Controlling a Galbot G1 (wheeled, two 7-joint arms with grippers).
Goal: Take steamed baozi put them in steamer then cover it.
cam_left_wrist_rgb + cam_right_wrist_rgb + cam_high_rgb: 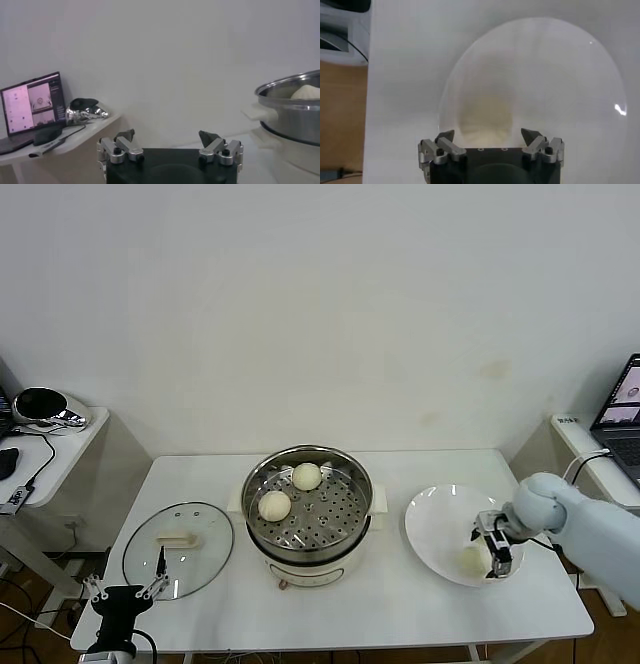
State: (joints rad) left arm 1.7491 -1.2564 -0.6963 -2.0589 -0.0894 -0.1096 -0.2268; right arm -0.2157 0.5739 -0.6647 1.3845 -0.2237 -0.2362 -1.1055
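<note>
The right hand (497, 552), fingers spread wide, hangs over the plate (430, 519) right of the steamer (308, 509), straddling a baozi (474, 560) directly beneath; the left hand (125, 586) idles, open.

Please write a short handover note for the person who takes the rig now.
Right gripper: open, down on the flat white plate, around one cream-white bun.
Left gripper: open, idle at the table's near edge beside the clear glass lid.
Done: two buns in the round steel steamer.
Left: move the plate bun, then cover.
</note>
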